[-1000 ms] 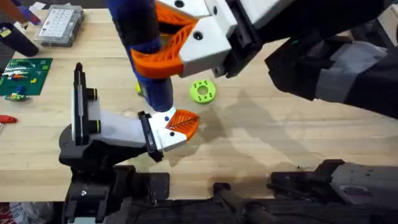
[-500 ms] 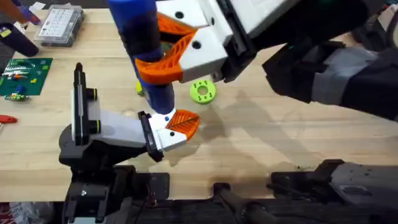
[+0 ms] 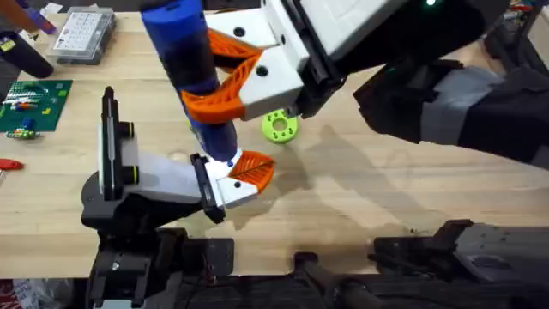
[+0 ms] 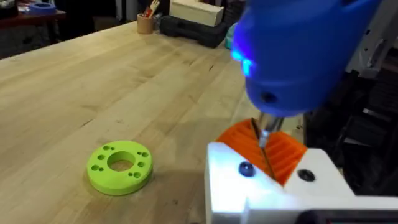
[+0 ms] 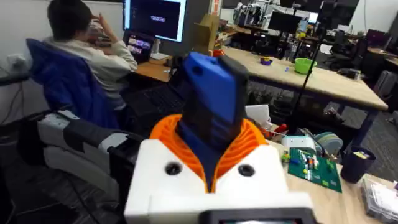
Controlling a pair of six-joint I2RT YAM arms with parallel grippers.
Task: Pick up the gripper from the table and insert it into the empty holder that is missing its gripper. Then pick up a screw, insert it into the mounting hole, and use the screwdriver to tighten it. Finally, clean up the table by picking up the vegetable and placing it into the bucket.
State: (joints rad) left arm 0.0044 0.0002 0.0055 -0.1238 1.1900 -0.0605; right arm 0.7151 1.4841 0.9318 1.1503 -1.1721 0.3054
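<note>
right gripper (image 3: 225, 81) clamped on screwdriver (image 3: 193, 73) (near upright), bit at gripper (image 3: 255, 169) in holder (image 3: 171, 178).

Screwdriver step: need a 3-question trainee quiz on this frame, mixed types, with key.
1. True or false: the right gripper is shut on the screwdriver.
2. The silver bit points down at: A) the green disc, B) the holder beside the orange gripper, C) the circuit board.
3. Fill in: a ___ light glows on the screwdriver's body in the left wrist view.

Key: 1 true; 2 B; 3 blue.
</note>
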